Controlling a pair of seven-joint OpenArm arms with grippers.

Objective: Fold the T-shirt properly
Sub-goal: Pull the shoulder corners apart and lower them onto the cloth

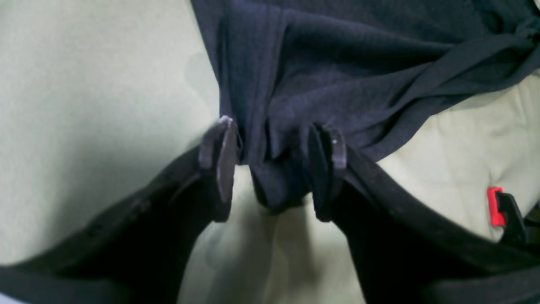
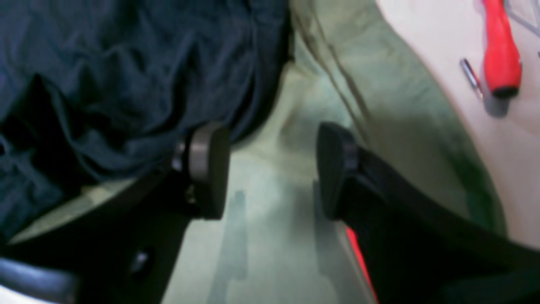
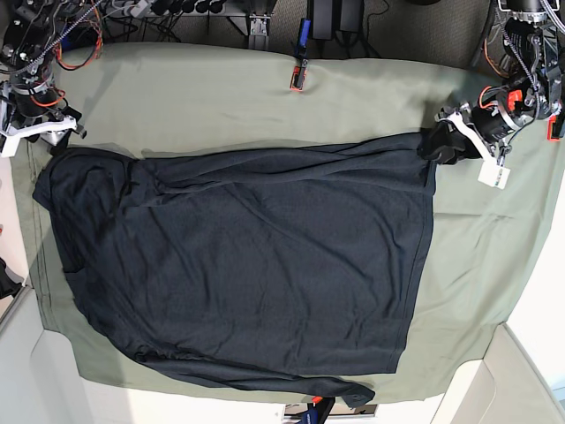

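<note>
The T-shirt [image 3: 256, 274] lies spread over the green cloth [image 3: 221, 97] on the worktop, still unfolded. The left claw [image 1: 274, 162], at the far right corner, has a bunch of the dark fabric between its parted pads, but whether it is pressed or only resting there I cannot tell. The right claw [image 2: 274, 169] stands apart over the cloth, just beside the shirt at the far left, holding nothing. I judge the corners are being taken; next, both claws must close. The near hem is fully in view.
</note>
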